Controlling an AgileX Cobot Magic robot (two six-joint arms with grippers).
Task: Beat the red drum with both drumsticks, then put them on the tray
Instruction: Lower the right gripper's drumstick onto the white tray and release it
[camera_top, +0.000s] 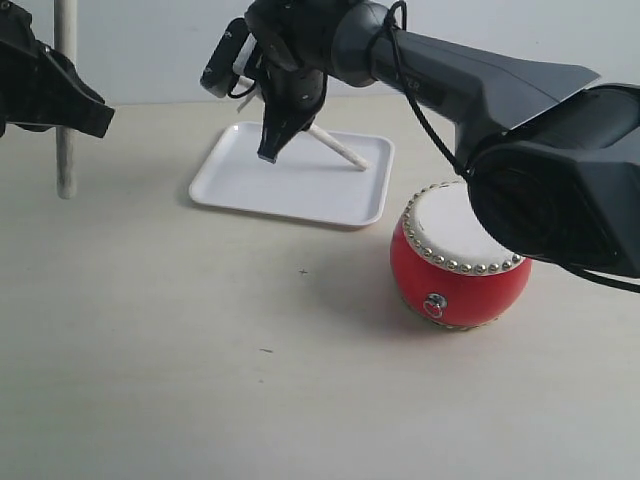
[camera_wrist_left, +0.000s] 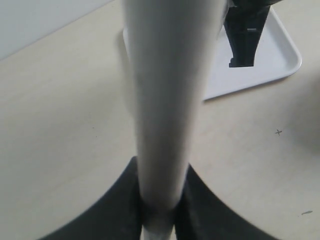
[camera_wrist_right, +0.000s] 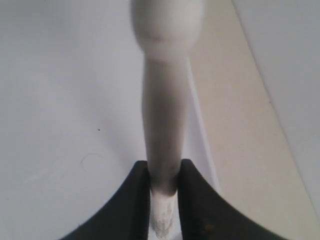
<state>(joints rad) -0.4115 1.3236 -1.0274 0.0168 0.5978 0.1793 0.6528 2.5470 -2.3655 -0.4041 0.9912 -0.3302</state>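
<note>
My right gripper (camera_wrist_right: 164, 172) pinches one smooth pale drumstick (camera_wrist_right: 162, 120) with a rounded tip, just above the flat white tray (camera_top: 300, 190). My left gripper (camera_wrist_left: 162, 202) pinches the other drumstick (camera_wrist_left: 167, 100), held upright. The round red drum (camera_top: 460, 285), with white skin and silver studs, stands well apart from both grippers.

The right gripper (camera_wrist_right: 164, 182) is black, the drumstick (camera_wrist_right: 162, 125) in it pale off-white, and the tray (camera_top: 300, 190) beneath it plain white. The left gripper (camera_wrist_left: 159, 205) is black too, holding a second drumstick (camera_wrist_left: 167, 100) of the same whitish tone. Apart from the right gripper, the drum (camera_top: 460, 275) is bright red with a white skin ringed by silver studs.
</note>
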